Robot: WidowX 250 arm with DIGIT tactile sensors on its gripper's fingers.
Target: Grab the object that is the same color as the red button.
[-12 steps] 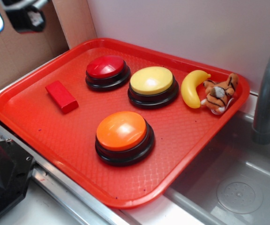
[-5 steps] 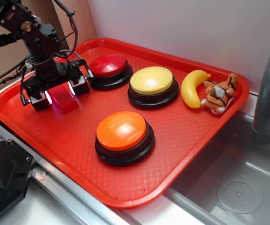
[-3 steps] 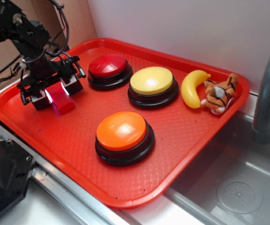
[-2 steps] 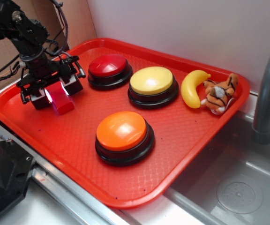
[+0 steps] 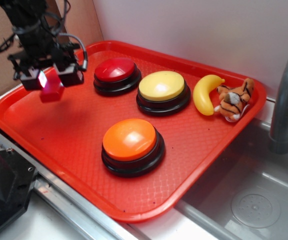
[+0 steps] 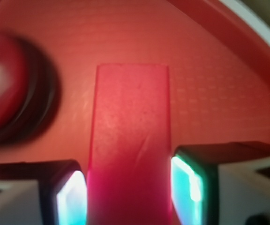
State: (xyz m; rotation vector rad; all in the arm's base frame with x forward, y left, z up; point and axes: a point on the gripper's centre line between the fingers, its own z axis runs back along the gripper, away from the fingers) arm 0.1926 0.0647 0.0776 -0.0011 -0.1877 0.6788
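Since a moment ago the gripper (image 5: 48, 79) has risen off the red tray (image 5: 74, 150) and carried the red block (image 5: 51, 91) up with it; before, the block lay flat on the tray's left side.

Going from big to small: I see the tray filling most of the exterior view, a grey sink basin (image 5: 254, 200) with its faucet (image 5: 286, 100) to the right of it, and cardboard (image 5: 79, 20) behind. On the tray sit three domed buttons on black bases: the orange button (image 5: 131, 140) nearest me, the yellow button (image 5: 162, 87) behind it, and the red button (image 5: 114, 71) just right of the gripper. A toy banana (image 5: 205, 94) and a small plush tiger (image 5: 235, 100) lie touching each other at the far right corner.

My wrist camera shows the fingers (image 6: 191, 180) pinching the block (image 6: 130, 140) on both sides, with the red button (image 6: 3, 84) blurred at left. Nothing blocks the block.
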